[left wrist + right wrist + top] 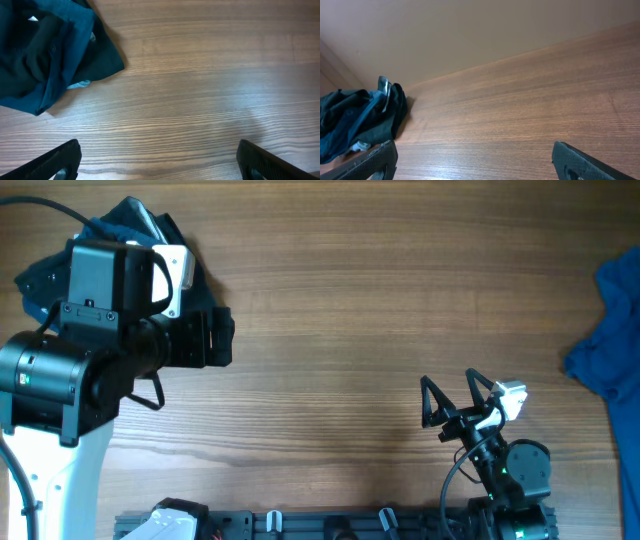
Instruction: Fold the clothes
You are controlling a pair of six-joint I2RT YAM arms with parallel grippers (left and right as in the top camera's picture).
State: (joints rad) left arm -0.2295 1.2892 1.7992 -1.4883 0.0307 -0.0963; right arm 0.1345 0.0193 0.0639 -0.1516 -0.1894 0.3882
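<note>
A crumpled pile of dark navy and black clothes (128, 220) lies at the table's far left, partly hidden under my left arm. In the left wrist view the pile (45, 50) fills the top left corner, with a small white tag (33, 19) on it. It also shows in the right wrist view (355, 120), far off at the left. A blue garment (612, 330) lies bunched at the right edge. My left gripper (212, 338) (157, 152) is open and empty beside the pile, over bare wood. My right gripper (450, 395) (474, 152) is open and empty at the front right.
The wooden table (380, 290) stretches between the two heaps. A plain wall (470, 35) rises behind the far edge. A dark rail with the arm mounts (330, 525) runs along the front edge.
</note>
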